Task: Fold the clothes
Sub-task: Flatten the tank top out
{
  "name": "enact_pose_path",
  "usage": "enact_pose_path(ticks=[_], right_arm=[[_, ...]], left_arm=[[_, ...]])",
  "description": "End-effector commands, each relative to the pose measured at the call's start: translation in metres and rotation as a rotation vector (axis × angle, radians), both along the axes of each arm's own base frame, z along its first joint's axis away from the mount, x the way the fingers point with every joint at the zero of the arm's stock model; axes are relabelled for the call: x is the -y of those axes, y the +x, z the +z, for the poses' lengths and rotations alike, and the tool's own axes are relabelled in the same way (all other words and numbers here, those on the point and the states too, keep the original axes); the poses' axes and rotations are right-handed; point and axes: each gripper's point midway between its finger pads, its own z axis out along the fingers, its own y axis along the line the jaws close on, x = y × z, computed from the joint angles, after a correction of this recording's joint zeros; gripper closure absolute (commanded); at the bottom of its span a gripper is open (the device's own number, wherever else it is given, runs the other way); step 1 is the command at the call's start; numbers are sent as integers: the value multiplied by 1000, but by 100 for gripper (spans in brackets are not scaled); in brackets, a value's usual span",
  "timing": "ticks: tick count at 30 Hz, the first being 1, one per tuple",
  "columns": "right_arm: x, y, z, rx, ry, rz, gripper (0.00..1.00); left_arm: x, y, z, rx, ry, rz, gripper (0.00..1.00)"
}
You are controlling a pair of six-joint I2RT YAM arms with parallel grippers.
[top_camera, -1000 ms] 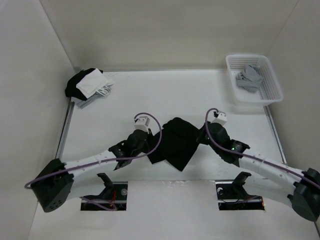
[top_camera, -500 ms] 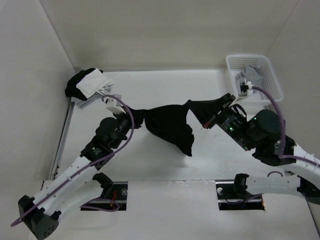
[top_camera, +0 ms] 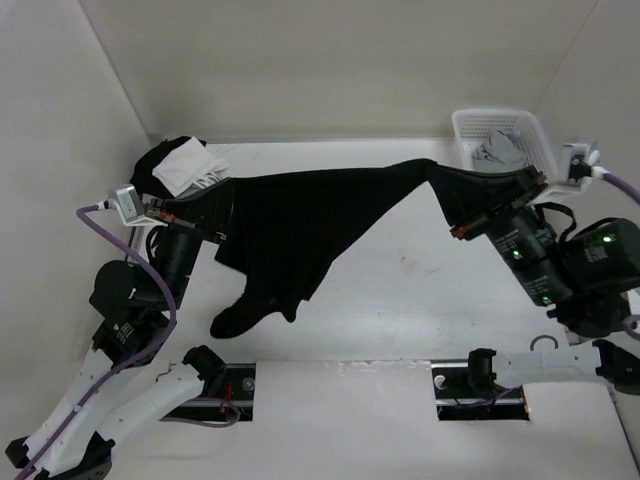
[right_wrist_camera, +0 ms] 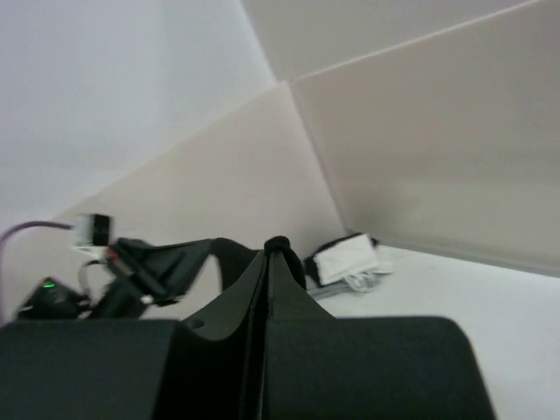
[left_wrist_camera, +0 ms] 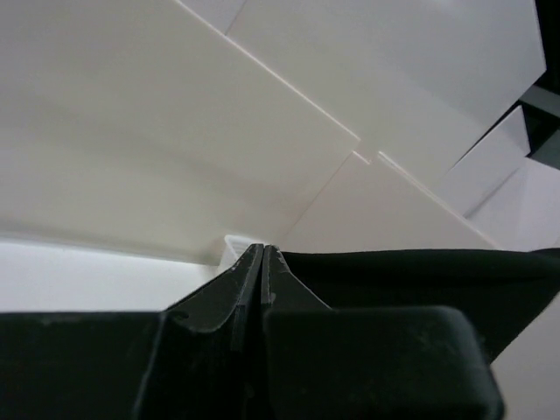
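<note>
Black T-shirt (top_camera: 300,215) | thin, soft, draped | left hand (left_wrist_camera: 262,254), right hand (right_wrist_camera: 267,251) pinch its edges

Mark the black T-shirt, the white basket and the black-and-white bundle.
black T-shirt (top_camera: 300,215): top external view, middle of the stretched body.
white basket (top_camera: 495,112): top external view, far rim.
black-and-white bundle (top_camera: 183,167): top external view, white cloth on top.

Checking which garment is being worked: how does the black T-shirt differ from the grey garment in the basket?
Colour: the black T-shirt is black, the grey garment light grey. Pose: the black T-shirt hangs spread between the shut left end effector and right end effector; the grey garment lies crumpled in the white basket, unheld. Both are soft cloth.
</note>
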Motion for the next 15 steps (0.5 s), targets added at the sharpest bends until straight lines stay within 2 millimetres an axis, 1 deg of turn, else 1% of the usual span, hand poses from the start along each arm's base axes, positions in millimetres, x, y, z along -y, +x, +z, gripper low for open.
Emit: enact_pose_path(ticks=[1,3,6,7,8,9,10,11,12,13,14,15], right_arm=[[13,53,-35,-29,-47,-215,99],[6,73,-51,-48,-75,-224,100],[-18,118,-75,-93,-96,-177,100],[-19,122,-76,-95,-95,-174,100],[-23,141,-77,-103,-90,-176,100],[-28,164,-71,-103,-73,-177,100],[-31,183,-59,-93,-64,-181,100],[-31,187,-54,-88,-61,-184,100],[-30,202,-39,-73,-53,-195,100],[-30,208,-28,-64,-49,-199,100],[-29,212,-9,-46,-38,-200,100],[-27,209,11,-16,-33,-198,100]], left_arm=[[-4,19,-15,-43,58,90,99],[-2,35,-27,-72,98,132,99],[-6,66,-43,-110,118,221,99],[-8,76,-44,-110,107,246,99],[-11,88,-45,-110,99,273,99],[-10,114,-45,-111,102,299,99],[-7,134,-42,-115,114,307,99],[-7,146,-39,-116,122,318,99],[-8,159,-33,-116,131,328,99],[-7,179,-23,-109,144,333,99],[-8,193,-8,-88,147,336,99],[-11,204,10,-60,148,337,99]])
